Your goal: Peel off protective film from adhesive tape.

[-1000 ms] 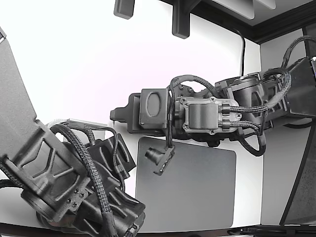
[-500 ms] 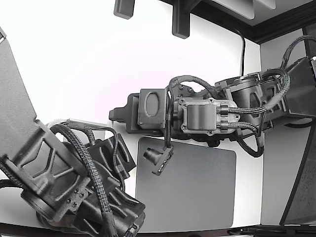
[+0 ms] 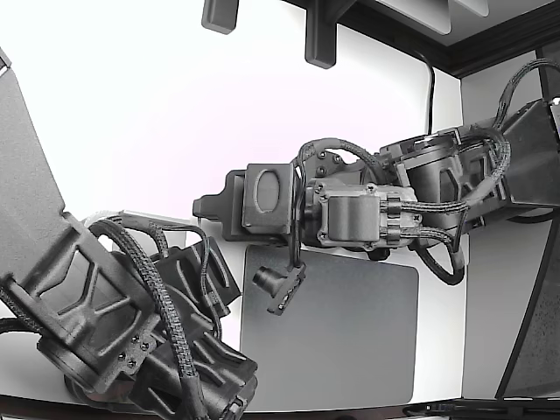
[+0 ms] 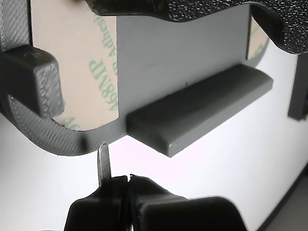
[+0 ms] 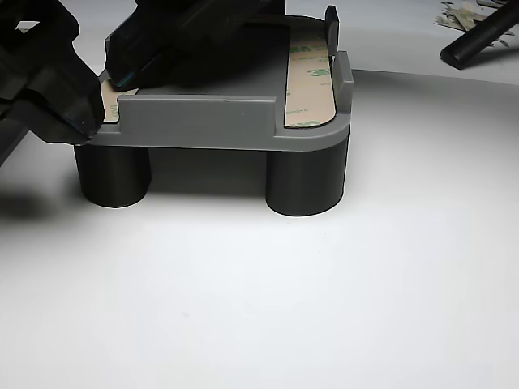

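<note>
The wrist view shows a grey plastic part (image 4: 192, 72) with adhesive tape whose beige protective film (image 4: 82, 62) carries green print. My gripper (image 4: 126, 185) sits just off the part's rounded edge, its jaws pressed shut. A thin grey sliver (image 4: 103, 161) sticks up beside them; I cannot tell whether it is film. In the other view the part (image 5: 203, 121) stands on two round legs, one tape strip (image 5: 312, 81) lies bare and black gripper bodies (image 5: 57, 73) cover the other end. In the exterior view my gripper (image 3: 203, 206) points toward the view's left.
A second arm (image 3: 114, 315) fills the lower part of the exterior view's left, close to my gripper. A dark grey mat (image 3: 350, 324) lies on the white table under my arm. Black fixtures (image 3: 319, 35) hang at the back edge.
My arm has shifted slightly toward the exterior view's left and a little lower, and the wrist has turned a bit. The second arm has not moved.
</note>
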You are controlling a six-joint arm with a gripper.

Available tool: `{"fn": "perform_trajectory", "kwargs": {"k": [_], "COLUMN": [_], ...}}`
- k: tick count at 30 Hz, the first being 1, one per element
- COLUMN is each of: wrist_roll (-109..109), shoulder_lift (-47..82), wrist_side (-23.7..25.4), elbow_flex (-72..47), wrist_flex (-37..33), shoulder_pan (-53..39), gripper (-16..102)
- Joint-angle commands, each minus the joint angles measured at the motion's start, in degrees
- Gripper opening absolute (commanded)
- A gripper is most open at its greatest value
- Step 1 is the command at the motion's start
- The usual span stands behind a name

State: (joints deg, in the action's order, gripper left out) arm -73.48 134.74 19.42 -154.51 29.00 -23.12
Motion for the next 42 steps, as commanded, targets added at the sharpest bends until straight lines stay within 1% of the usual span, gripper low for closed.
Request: {"fn": "perform_trajectory", "kwargs": {"k": [1,25,36,42], "wrist_roll": [0.09,0.62,2.64,3.34], "shoulder_lift": [0.79,-1.32,-3.60,-3.78], "wrist_side": [0.44,1.14,4.83,5.71], "elbow_flex": [1.41,2.37,5.27,5.36], "wrist_flex": [-0.62,-0.88,1.85,2.29], "shoulder_pan": [0.18,-0.26,-2.72,-3.16], "gripper": [-11,-11,-11,-11]}}
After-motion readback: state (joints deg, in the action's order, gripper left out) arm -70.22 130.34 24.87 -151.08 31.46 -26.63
